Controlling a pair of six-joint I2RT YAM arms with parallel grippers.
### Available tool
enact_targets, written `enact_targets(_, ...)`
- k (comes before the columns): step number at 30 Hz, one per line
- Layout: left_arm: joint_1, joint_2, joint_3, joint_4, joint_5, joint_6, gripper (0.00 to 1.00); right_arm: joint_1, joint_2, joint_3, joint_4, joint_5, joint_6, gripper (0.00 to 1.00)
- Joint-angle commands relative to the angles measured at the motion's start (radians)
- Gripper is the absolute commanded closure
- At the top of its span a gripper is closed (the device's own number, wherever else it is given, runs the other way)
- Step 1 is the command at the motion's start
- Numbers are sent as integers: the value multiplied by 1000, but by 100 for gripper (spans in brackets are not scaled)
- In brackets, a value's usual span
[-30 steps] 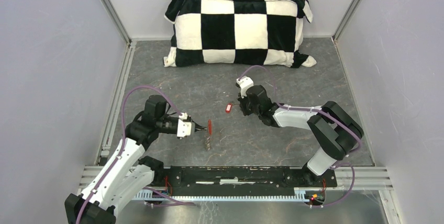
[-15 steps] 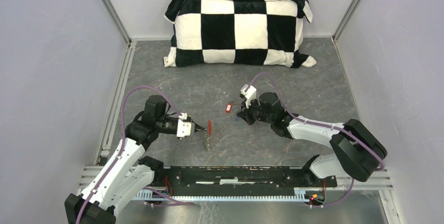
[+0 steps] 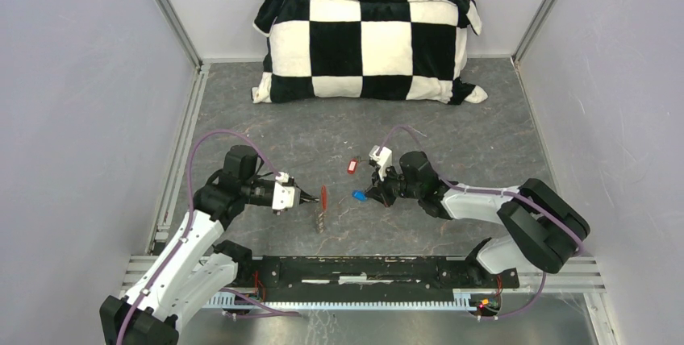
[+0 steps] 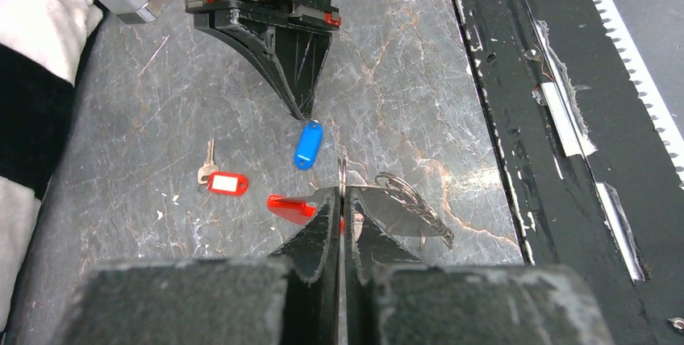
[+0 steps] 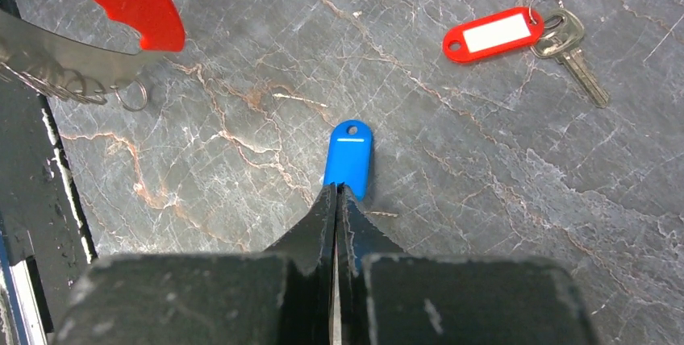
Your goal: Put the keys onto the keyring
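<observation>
Low in the centre of each wrist view, the left gripper (image 4: pixel 343 200) clamps the keyring (image 4: pixel 342 169), and the closed right gripper (image 5: pixel 336 190) touches the blue tag (image 5: pixel 348 151).

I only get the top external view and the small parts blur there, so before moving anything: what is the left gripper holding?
Observer: The left gripper is shut on the keyring, a thin ring upright between its fingertips.
Operator: And the red tag farther back, mid-table?
Observer: That red tag carries a white label and a silver key, lying flat.
Operator: The right gripper?
Observer: The right gripper is shut, its tips at one end of the blue tag; no key shows there.
</observation>
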Motion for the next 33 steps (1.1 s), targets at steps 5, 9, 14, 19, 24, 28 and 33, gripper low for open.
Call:
enact_targets(5, 6, 2, 48, -5, 52, 28, 98, -1, 17, -19, 38, 34, -30, 99)
enact_targets(9, 6, 5, 50, -5, 51, 31, 98, -2, 13, -43, 41, 16, -37, 97)
enact_targets(14, 5, 6, 50, -6, 53, 32, 98, -2, 3, -72, 59, -15, -36, 92)
enact_targets(19, 5, 7, 51, -6, 52, 34, 98, -1, 0, -73, 56, -23, -38, 76)
enact_targets(24, 5, 3, 51, -5, 50, 33, 98, -2, -18, -85, 68, -70, -34, 67)
enact_targets(28, 5, -1, 49, -4, 48, 36, 98, -2, -12, -89, 50, -104, -40, 63)
enact_targets(33, 5, -1, 50, -4, 48, 38, 98, -2, 16, -89, 57, -125, -30, 64)
